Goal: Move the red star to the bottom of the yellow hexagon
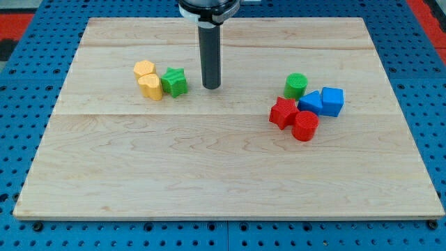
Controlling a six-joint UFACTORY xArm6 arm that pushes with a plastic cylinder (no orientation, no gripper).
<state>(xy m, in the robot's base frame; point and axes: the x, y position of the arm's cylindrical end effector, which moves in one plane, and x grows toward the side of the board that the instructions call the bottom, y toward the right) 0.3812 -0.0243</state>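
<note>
Wooden counter (230, 174) on a blue pegboard base (21, 84), with two groups of blocks well apart. Task progress, as judged from the layout: nothing is done yet. The red star (282, 112) lies in the cluster at the view's right, far from its goal, and the whole push across the counter remains.

Right cluster: the red star touches a red cylinder (305, 126) at its lower right and sits just beside a blue block (311, 103); a second blue block (332, 101) and a green cylinder (295, 86) complete the group.

Left cluster: the yellow hexagon (144, 69) sits at the view's upper left, a second yellow block (150, 86), of unclear shape, touches it from below, and a green star (174, 81) stands just beside these on the right. The spot below the hexagon is therefore occupied, which is likely to complicate placement.

End effector: a plain dark rod that has no jaws to open and holds nothing. My tip (212, 86) rests on bare wood just right of the green star, touching no block and well apart from the red star.
</note>
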